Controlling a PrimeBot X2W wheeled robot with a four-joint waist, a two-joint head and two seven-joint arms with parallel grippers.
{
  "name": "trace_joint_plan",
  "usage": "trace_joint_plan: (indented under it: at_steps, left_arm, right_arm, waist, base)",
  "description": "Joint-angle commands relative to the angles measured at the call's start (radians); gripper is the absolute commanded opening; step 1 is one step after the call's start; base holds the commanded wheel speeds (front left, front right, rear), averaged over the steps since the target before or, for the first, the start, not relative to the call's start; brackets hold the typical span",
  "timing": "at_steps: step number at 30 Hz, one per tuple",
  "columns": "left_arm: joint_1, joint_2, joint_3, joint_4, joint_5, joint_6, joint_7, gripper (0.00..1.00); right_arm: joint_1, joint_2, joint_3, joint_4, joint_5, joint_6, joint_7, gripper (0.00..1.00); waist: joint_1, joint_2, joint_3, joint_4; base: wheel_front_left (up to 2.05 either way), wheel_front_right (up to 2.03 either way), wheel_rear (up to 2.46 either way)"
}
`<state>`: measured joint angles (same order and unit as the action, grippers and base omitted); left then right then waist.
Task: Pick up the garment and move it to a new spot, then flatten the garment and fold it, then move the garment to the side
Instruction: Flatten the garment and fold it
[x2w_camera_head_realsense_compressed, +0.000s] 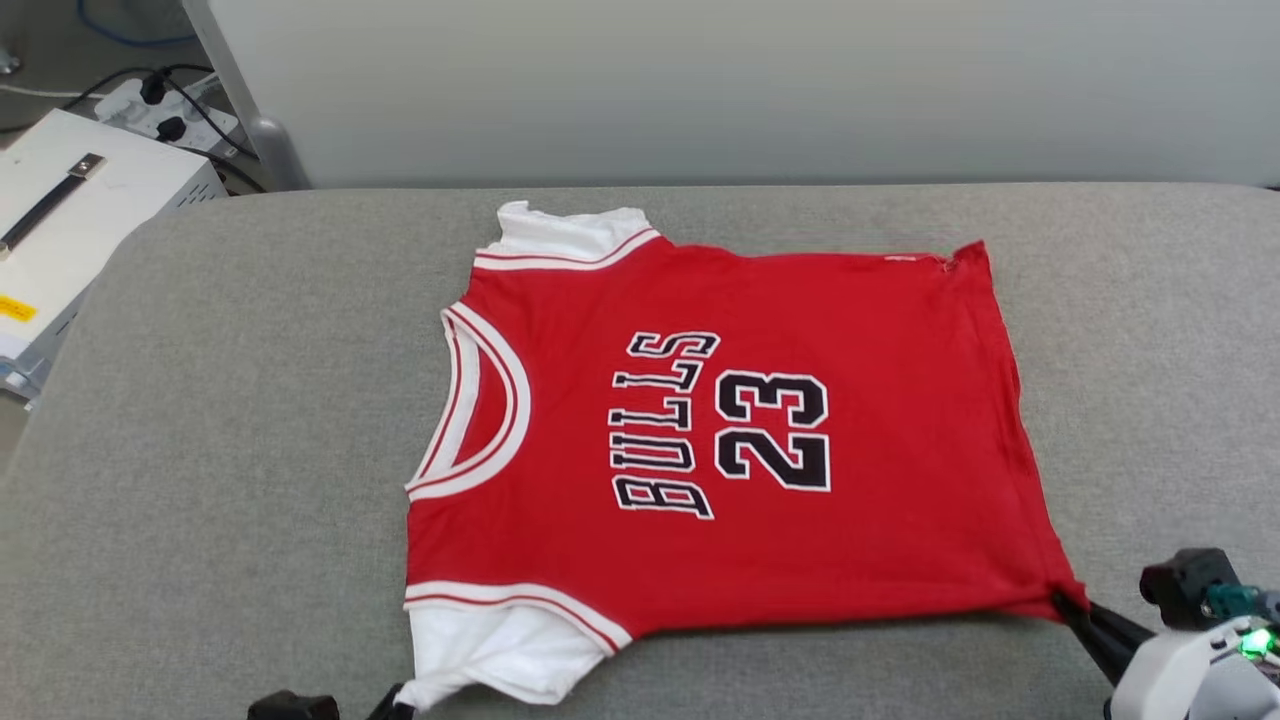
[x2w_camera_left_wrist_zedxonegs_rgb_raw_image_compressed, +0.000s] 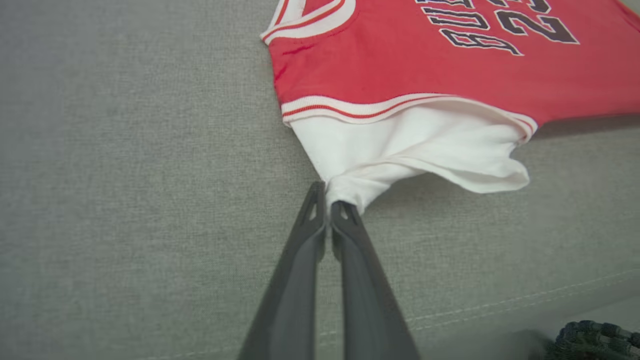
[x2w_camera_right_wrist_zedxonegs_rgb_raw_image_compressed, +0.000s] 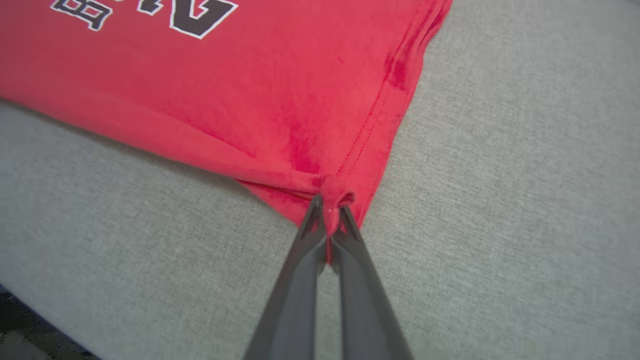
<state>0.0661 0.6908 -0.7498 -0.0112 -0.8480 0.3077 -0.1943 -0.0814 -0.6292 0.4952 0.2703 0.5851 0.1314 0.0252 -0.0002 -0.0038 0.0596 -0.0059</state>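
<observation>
In front of me is a big grey fabric pad (x2w_camera_head_realsense_compressed: 250, 420). Behind it there's a plain pale wall (x2w_camera_head_realsense_compressed: 740, 90). Off its far-left corner sits a white box (x2w_camera_head_realsense_compressed: 90, 190) with a black handle, plus a power strip (x2w_camera_head_realsense_compressed: 170, 110), probably on the floor.

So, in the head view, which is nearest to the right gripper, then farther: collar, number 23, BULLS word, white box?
1. number 23, centre right.
2. BULLS word, just left of it.
3. collar, farther left.
4. white box, far upper left.
</observation>
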Motion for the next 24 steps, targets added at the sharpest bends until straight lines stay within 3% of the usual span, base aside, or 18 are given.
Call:
trace_joint_plan:
  at_steps: [1,10,24]
  left_arm:
    - [0.026,0.001,0.001,-0.007,-0.016,0.009,0.004,0.00]
    - [0.062,0.004,-0.027,-0.028,-0.045,0.005,0.053,0.00]
    - [-0.257,0.023,-0.011,0.027,0.086,-0.094,0.075,0.00]
  right_arm:
    - [0.041,-0.007,-0.021,-0.021,-0.001,-0.001,0.011,0.00]
    - [0.210,0.019,-0.152,-0.156,-0.025,-0.001,0.099,0.00]
    - [0.138,0.075,-0.273,-0.254,-0.021,-0.001,0.164,0.00]
  waist:
    - [0.0002,0.0038,-0.021,0.007]
    - [0.0002,0.0038,-0.019,0.008]
    - [0.0002,0.0038,0.049,-0.007]
  base:
    - [0.00,0.00,0.00]
    - [0.00,0.00,0.00]
    - [0.00,0.00,0.00]
